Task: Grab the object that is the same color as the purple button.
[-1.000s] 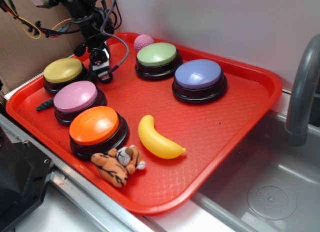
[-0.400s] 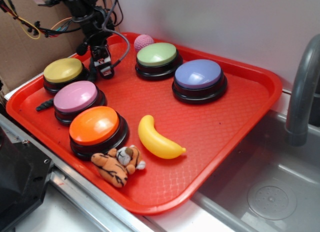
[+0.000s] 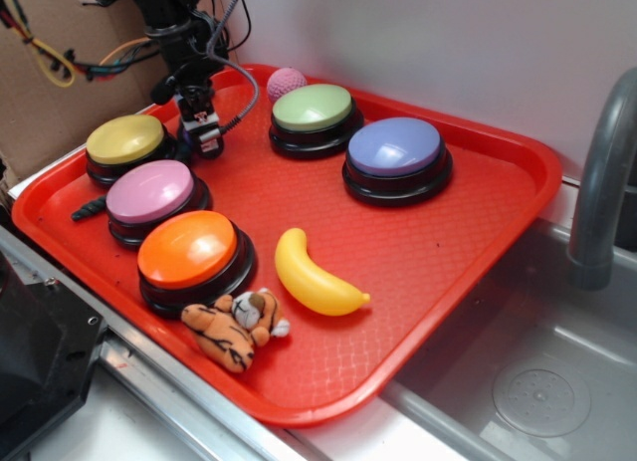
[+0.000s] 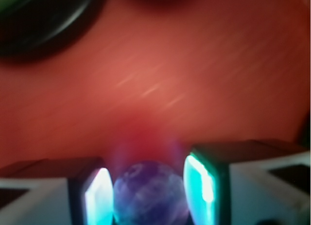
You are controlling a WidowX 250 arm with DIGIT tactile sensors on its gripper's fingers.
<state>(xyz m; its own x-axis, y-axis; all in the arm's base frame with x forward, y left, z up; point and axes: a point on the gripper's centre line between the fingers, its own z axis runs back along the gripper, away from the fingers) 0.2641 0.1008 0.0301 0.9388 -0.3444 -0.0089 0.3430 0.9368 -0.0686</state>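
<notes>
Lifted since a second earlier above the red tray [image 3: 478,272], gripper [image 3: 204,134] at far left, beside yellow button [image 3: 124,138], closed around small purple ball [image 4: 150,196]; purple button [image 3: 395,147] rightward; grab seemingly secured

My outside camera sits high at the front and looks down across the whole red tray [image 3: 468,252], with the sink [image 3: 537,381] on the right and the wall behind. My wrist camera rides on the arm and looks down from very close, so its picture is blurry. It sees the end effector [image 4: 148,196] at the bottom and red tray [image 4: 194,64] floor. Both views share the tray's back left corner.
</notes>
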